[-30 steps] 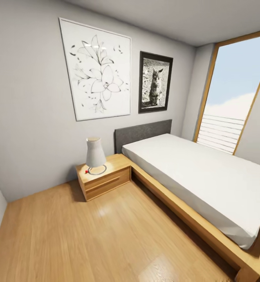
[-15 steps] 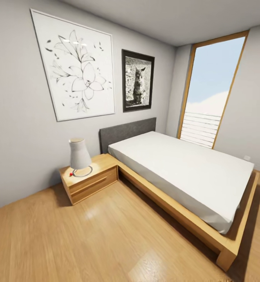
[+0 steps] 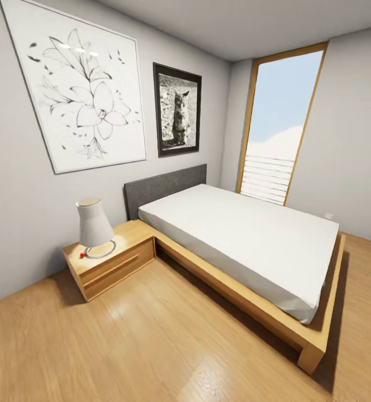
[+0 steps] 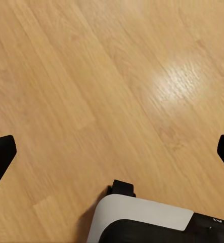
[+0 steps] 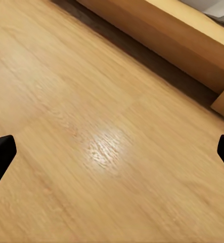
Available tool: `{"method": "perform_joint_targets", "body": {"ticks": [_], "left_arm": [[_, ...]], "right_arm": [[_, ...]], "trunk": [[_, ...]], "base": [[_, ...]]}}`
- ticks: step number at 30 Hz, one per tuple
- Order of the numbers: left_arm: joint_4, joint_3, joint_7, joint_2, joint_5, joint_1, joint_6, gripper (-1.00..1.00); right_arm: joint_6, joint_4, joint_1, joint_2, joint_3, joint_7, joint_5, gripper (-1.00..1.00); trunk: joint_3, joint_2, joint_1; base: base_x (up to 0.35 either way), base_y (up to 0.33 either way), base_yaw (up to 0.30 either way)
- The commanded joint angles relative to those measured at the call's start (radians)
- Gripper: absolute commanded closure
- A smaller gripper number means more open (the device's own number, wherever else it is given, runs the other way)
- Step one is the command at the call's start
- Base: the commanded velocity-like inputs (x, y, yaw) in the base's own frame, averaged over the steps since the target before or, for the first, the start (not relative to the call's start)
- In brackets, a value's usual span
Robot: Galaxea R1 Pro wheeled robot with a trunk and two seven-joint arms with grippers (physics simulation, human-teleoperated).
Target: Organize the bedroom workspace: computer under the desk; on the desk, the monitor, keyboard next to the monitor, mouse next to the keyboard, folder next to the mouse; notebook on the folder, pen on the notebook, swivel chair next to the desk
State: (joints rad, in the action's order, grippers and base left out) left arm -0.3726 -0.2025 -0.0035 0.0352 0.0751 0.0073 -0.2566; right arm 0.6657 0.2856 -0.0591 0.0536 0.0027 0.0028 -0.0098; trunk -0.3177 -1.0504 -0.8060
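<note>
Wooden floor [image 3: 152, 335] running under everything in the head view, pale oak planks with a soft glare. Low bed [image 3: 247, 245] with a white mattress on a light wood frame, grey padded headboard [image 3: 163, 187] against the wall. Beside the headboard, touching the frame, a small wooden nightstand [image 3: 110, 262] carrying a white cone-shaped lamp [image 3: 94, 226] on a ring base, a tiny red dot near that base. Above, two pictures on the grey wall: a large white flower drawing [image 3: 79, 95] and, just beside it, a black-framed cat photograph [image 3: 177, 110]. Tall window [image 3: 280, 123] with a wood frame in the far corner, sky and white slats behind it.

Left hand [image 4: 112, 152] released, its dark fingertips [image 4: 0, 154] at opposite edges of the left wrist view, spread wide over bare floor, a white and black part of the robot's body [image 4: 142, 220] below. Right hand [image 5: 112, 152] likewise released, fingertips [image 5: 0, 152] wide apart over the floor, the bed frame's wooden side near. None of the task's things in view: neither bench nor chair, so their places impossible to tell.
</note>
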Motion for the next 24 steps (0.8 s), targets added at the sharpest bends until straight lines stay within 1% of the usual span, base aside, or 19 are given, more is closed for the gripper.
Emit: {"method": "perform_joint_targets", "body": {"ticks": [1,8,23,24], "left_arm": [[-0.001,0.002,-0.001,0.0,0.008,0.0,-0.001,-1.0],[-0.001,0.002,0.0,0.0,0.008,0.0,-0.001,-1.0],[0.005,0.002,0.004,-0.002,0.01,0.0,0.004,-1.0],[0.046,0.002,0.005,-0.003,0.011,0.0,0.008,-1.0]], "right_arm": [[0.003,-0.001,-0.001,0.0,0.0,0.0,-0.001,-1.0],[0.003,0.0,-0.001,0.0,0.0,0.0,-0.001,-1.0],[0.003,-0.002,-0.001,0.001,-0.001,-0.001,-0.002,-1.0],[0.003,-0.002,-0.001,0.001,-0.001,-0.001,-0.001,-1.0]], "trunk": [[-0.002,-0.001,-0.001],[-0.009,-0.001,-0.001],[-0.012,-0.001,-0.001],[-0.012,-0.001,-0.001]], "base": [[0.232,0.204,-0.211],[0.203,0.177,-0.232],[0.014,0.012,-0.284],[0.0,0.0,-0.294]]}}
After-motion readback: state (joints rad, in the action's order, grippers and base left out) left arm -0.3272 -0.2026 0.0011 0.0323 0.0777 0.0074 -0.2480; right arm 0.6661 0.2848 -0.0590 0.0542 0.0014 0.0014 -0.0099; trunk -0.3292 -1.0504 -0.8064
